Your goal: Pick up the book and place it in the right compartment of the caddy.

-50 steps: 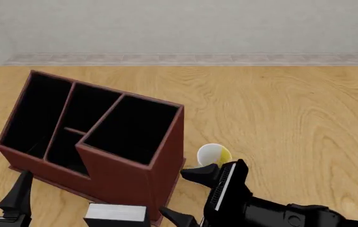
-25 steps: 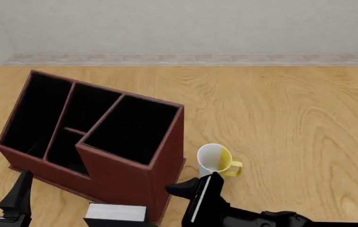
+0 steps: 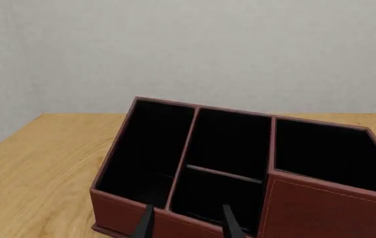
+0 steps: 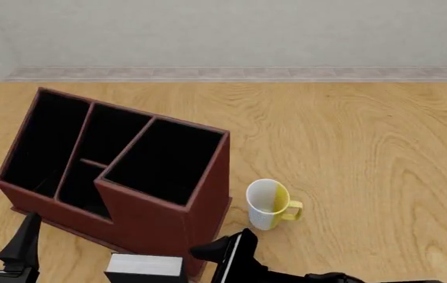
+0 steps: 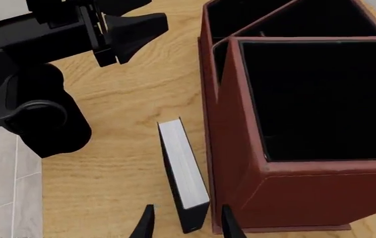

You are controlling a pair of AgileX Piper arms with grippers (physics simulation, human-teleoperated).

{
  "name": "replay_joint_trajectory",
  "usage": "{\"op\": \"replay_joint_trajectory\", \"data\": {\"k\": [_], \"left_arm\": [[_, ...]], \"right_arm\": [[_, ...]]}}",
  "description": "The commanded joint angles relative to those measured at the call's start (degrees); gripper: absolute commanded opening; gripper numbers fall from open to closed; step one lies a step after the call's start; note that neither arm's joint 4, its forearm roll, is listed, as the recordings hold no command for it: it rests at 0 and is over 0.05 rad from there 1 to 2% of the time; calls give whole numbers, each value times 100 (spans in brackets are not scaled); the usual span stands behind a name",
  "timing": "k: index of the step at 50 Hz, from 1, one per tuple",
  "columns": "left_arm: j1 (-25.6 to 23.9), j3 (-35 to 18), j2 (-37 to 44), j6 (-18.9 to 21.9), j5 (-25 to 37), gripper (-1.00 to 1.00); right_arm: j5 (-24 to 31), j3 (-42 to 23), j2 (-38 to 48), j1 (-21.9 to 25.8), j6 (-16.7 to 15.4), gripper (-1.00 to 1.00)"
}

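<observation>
Grey-black book upright beside caddy, right pincer spread around it, left pincer parted.

book tight beside caddy wall (thin gap), other face open

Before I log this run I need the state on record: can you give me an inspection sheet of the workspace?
Surface: wooden table, no damage seen.
Job's things: book stands on edge beside the caddy; right compartment holds nothing visible.
Clutter: white and yellow mug stands upright right of the caddy.
End effectors: right end effector open, fingers either side of the book's near end, not yet closed; left end effector open, holds nothing, near the caddy.
Cables: nothing seen.
Surroundings: plain wall behind the table.
</observation>
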Motion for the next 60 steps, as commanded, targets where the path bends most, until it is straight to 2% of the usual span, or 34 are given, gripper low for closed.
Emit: {"op": "replay_joint_trajectory", "data": {"k": [1,35,59,60], "left_arm": [[0,0,0,0,0,100],[0,0,0,0,0,100],[0,0,0,0,0,100],[0,0,0,0,0,100]], "right_arm": [[-16,-127,174,106,10,100],[-387,-381,896,56,-17,100],[-457,-404,894,119,-39,100],[-463,-390,862,149,-23,-100]]}}
